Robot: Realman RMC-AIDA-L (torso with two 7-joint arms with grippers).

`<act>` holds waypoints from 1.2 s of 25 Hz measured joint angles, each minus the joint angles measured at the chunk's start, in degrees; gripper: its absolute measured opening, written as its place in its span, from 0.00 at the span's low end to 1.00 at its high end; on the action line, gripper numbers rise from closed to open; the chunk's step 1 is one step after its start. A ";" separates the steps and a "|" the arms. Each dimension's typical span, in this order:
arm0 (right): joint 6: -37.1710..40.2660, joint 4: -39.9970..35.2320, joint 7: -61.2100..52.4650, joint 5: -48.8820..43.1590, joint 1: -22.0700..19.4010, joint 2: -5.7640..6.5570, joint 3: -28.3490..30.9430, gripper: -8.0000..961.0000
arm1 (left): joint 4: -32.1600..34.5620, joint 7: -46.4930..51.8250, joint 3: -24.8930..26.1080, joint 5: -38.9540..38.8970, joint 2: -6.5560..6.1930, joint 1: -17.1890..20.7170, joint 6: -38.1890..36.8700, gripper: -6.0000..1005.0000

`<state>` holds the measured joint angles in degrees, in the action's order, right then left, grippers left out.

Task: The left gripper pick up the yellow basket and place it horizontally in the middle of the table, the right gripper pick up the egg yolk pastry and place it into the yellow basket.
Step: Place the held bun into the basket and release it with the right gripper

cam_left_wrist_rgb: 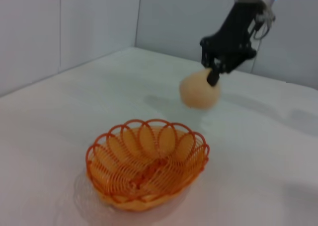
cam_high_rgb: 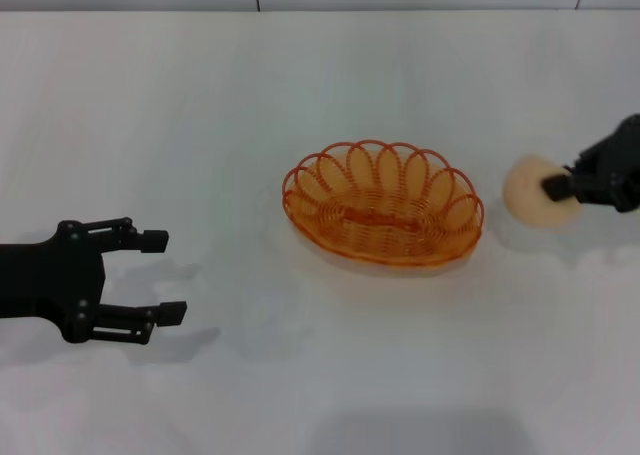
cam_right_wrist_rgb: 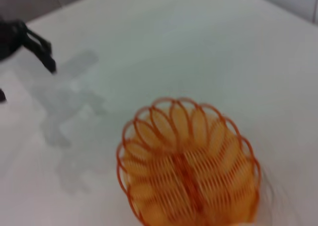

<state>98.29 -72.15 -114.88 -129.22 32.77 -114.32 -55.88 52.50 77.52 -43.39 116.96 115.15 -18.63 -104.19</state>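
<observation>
Egg yolk pastry sat pinched between the right gripper's jaws, lifted off the table just beside the yellow basket. Well apart from the basket, the left gripper hovered with jaws spread wide around nothing.

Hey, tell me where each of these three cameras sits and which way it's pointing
Head view: on the robot's head, looking forward and down at the table; shows the open left end effector and the right end effector holding the egg yolk pastry.
Left wrist view: on the left arm, facing across the yellow basket toward the right end effector and the pastry; its own fingers are unseen.
Right wrist view: on the right arm, looking down over the basket toward the left end effector.
Shared: all three show the basket.
</observation>
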 joint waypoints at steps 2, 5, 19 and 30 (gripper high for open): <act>-0.95 0.08 0.67 1.46 0.52 -0.68 -0.54 0.07 | 0.04 0.00 0.08 0.60 0.02 -0.05 0.00 0.88; -4.72 1.26 1.77 5.55 0.44 -1.33 -4.41 0.05 | -0.01 0.00 0.05 0.76 0.07 -0.46 0.15 0.88; -25.44 9.91 8.84 23.26 -1.34 -1.49 -22.96 0.05 | 0.14 0.00 -0.03 0.73 0.15 -0.96 0.14 0.88; -31.86 12.87 11.38 25.89 -1.29 -1.60 -28.86 0.06 | 0.04 0.00 0.17 0.46 0.25 -1.58 0.40 0.88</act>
<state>66.43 -59.28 -103.50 -103.33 31.48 -115.92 -84.73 52.54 77.52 -43.22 117.42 115.40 -20.22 -103.79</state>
